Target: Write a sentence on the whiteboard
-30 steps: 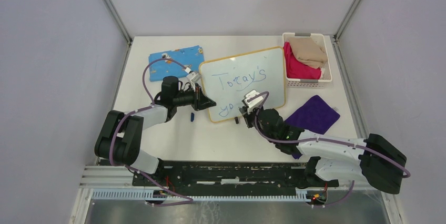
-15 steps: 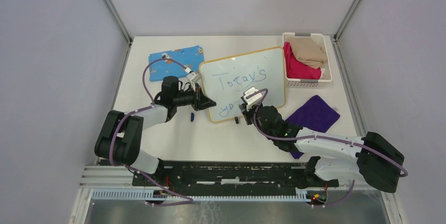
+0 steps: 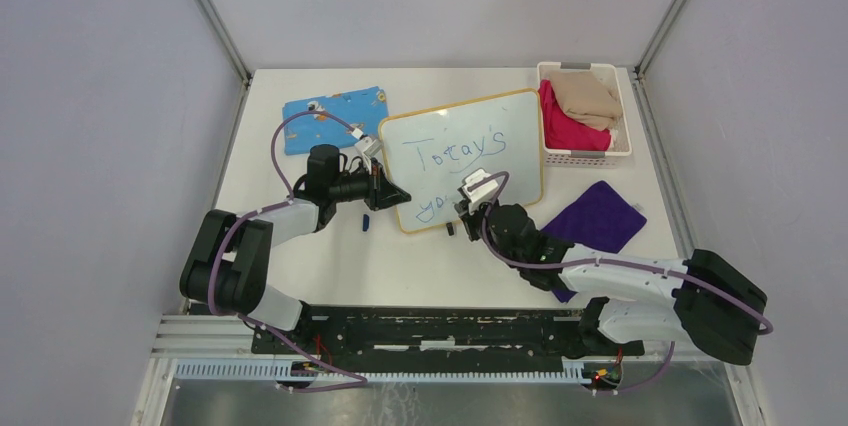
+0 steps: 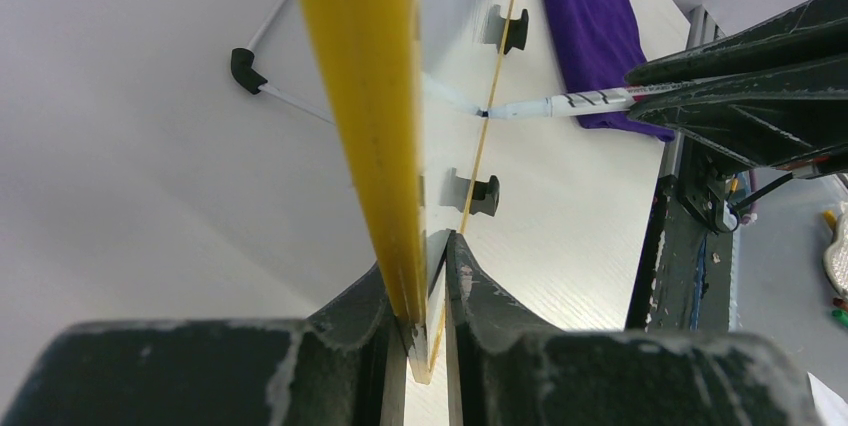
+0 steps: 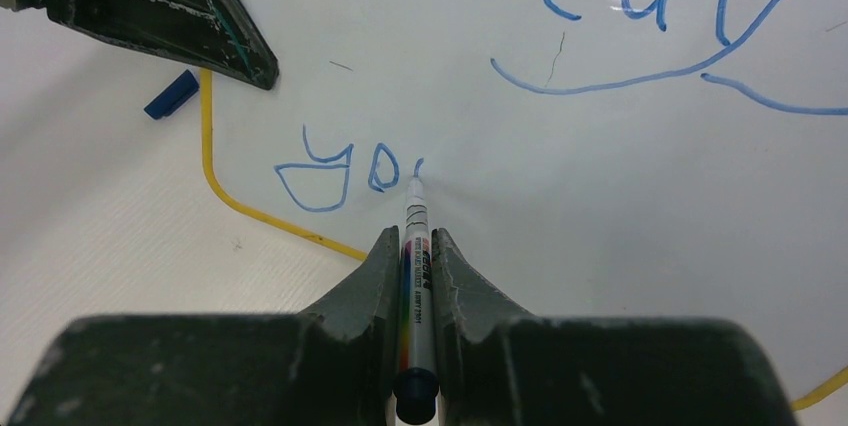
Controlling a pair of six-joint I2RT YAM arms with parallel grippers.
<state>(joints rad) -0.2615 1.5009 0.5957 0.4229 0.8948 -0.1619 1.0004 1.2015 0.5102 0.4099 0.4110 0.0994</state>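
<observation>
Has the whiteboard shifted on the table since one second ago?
No, the whiteboard lies just as close to the white basket as before.

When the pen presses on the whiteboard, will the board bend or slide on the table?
Probably stiff: the whiteboard shows a straight yellow rim in the left wrist view. It may slide on the smooth table, which is likely why the left end effector clamps its edge while the pen touches it. It looks thin, so it is probably light.
</observation>
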